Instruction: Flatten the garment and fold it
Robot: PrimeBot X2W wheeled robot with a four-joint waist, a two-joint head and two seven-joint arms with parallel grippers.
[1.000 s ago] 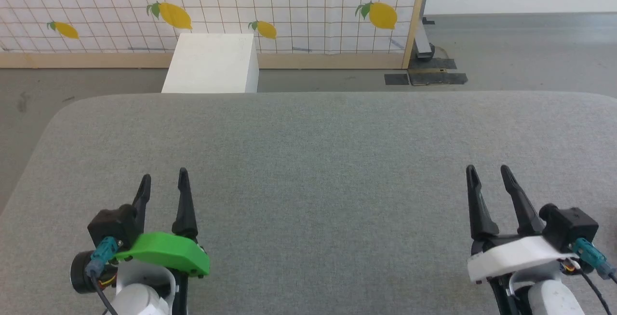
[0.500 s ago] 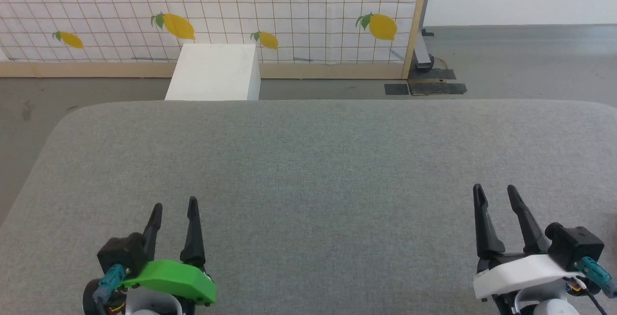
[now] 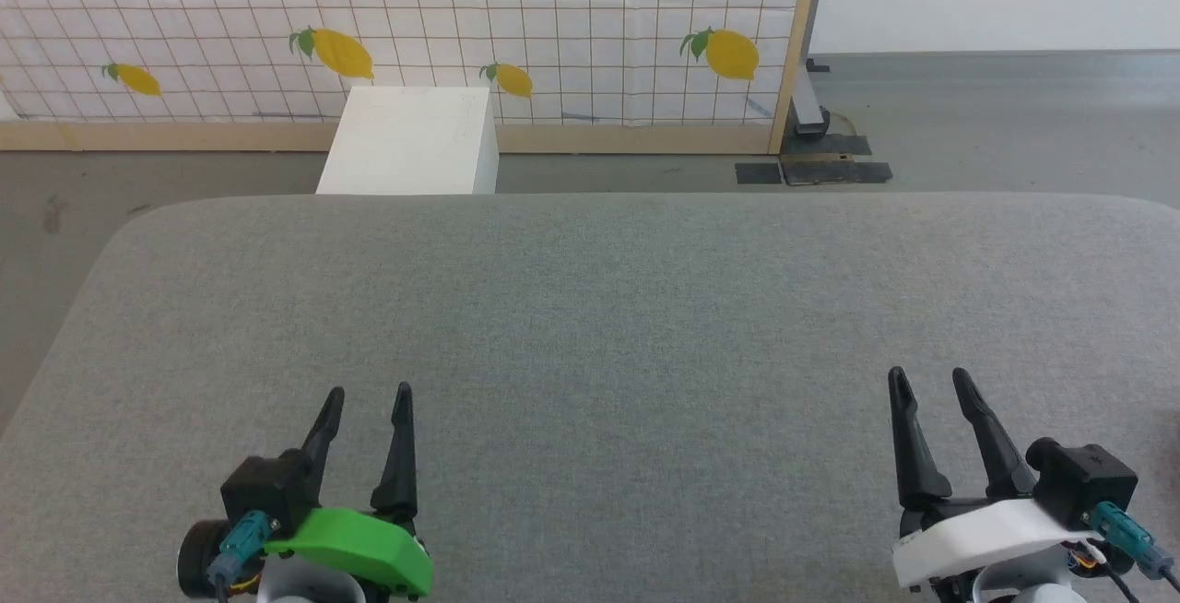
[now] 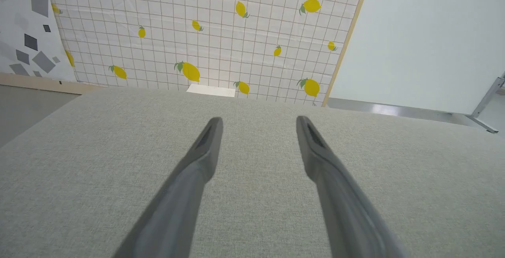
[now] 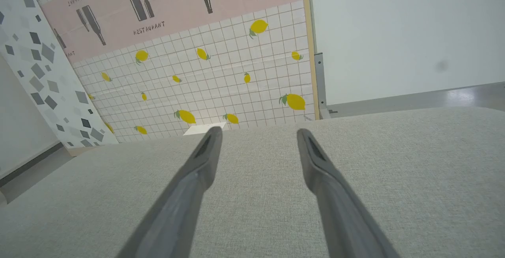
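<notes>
So right now the left gripper and the right gripper both hover well above the grey fabric tabletop. They're well apart from each other, jaws spread wide and holding nothing, fingers pointing away from the robot. Honestly I can't tell where the garment is: the stretch ahead of both sets of jaws, and the stretch between them, is just bare grey cloth. Past the far edge, beyond the left jaws, there's a white box on the floor with a lemon-print panel behind it. My read is that this is the very start, nothing flattened or folded yet, so the step in hand is finding the garment and getting it between the two sets of jaws. If it were me, I'd leave the jaws wide, look around until the fabric is in sight, then go for two spots along one edge, one per gripper. Pinch deep rather than at the tips, then lift slowly so it drapes flat instead of bunching.
</notes>
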